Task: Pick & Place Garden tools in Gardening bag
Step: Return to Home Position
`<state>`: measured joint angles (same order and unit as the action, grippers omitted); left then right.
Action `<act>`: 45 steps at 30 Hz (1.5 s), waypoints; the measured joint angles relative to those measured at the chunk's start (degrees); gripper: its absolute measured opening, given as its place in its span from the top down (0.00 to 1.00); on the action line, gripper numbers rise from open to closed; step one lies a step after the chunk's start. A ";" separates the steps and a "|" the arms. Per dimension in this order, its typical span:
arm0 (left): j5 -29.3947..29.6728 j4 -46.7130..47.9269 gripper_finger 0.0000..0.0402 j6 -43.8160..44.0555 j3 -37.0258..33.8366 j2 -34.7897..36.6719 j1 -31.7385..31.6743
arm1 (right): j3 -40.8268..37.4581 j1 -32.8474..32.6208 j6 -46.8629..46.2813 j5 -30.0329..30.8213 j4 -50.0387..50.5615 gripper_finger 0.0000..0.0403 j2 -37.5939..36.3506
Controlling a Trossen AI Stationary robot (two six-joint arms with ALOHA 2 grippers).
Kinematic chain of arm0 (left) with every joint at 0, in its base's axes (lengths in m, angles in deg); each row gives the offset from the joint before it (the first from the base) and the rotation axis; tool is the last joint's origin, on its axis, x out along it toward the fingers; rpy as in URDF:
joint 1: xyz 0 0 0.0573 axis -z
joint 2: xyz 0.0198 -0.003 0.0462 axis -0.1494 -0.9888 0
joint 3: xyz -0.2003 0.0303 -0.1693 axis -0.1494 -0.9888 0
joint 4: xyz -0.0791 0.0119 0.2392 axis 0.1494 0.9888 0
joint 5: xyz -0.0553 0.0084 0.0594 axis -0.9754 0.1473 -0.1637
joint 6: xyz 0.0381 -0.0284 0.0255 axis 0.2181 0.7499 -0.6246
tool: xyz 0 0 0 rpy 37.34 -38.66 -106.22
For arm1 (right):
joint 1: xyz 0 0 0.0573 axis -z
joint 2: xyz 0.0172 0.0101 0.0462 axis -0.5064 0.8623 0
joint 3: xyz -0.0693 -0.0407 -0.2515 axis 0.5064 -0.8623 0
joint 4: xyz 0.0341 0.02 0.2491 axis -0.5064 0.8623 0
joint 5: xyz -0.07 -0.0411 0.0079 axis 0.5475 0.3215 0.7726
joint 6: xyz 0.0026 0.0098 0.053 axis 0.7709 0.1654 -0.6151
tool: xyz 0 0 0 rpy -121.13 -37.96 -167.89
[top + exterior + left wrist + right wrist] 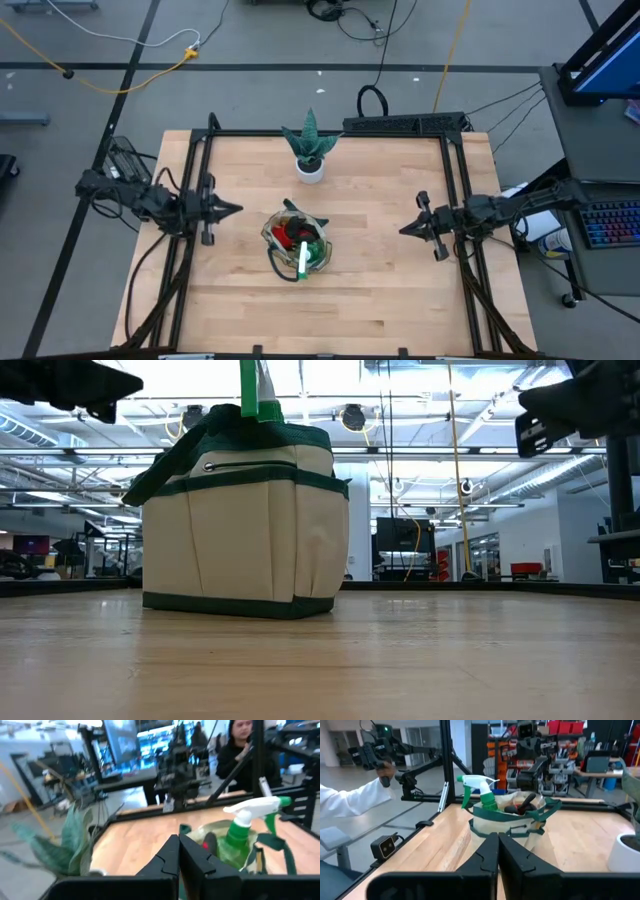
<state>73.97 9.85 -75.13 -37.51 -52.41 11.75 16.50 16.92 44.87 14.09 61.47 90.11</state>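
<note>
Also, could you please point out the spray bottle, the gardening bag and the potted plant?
spray bottle (485,799): right wrist view, on its green body.
gardening bag (245,530): low view, on its beige front wall.
potted plant (311,142): high view, on its spiky leaves.

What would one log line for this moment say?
gardening bag: upright, holds spray bottle, red glove | left gripper: shut, left of it | right gripper: shut, right of it

Ahead of the right gripper's (498,839) matt black, pressed-together jaws, the gardening bag (506,822) is matt beige canvas with dark green cloth trim; the spray bottle (486,799) in it is glossy green plastic. The table (440,845) is smooth, pale wood.
</note>
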 joint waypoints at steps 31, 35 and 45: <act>-6.08 -22.21 0.99 -8.42 -14.39 -0.03 -5.83 | -5.26 0.02 3.22 0.04 11.86 1.00 -17.70; -7.89 -21.74 0.98 -7.50 -14.39 -0.04 -7.27 | -5.25 0.02 3.48 -0.05 12.29 1.00 -17.70; -13.80 -21.66 0.98 -5.95 -14.39 -0.04 -10.25 | -5.26 0.02 3.42 -0.04 13.37 1.00 -17.68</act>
<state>60.16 -11.82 -81.08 -51.91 -52.46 1.50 11.24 16.95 48.29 14.05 74.84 72.42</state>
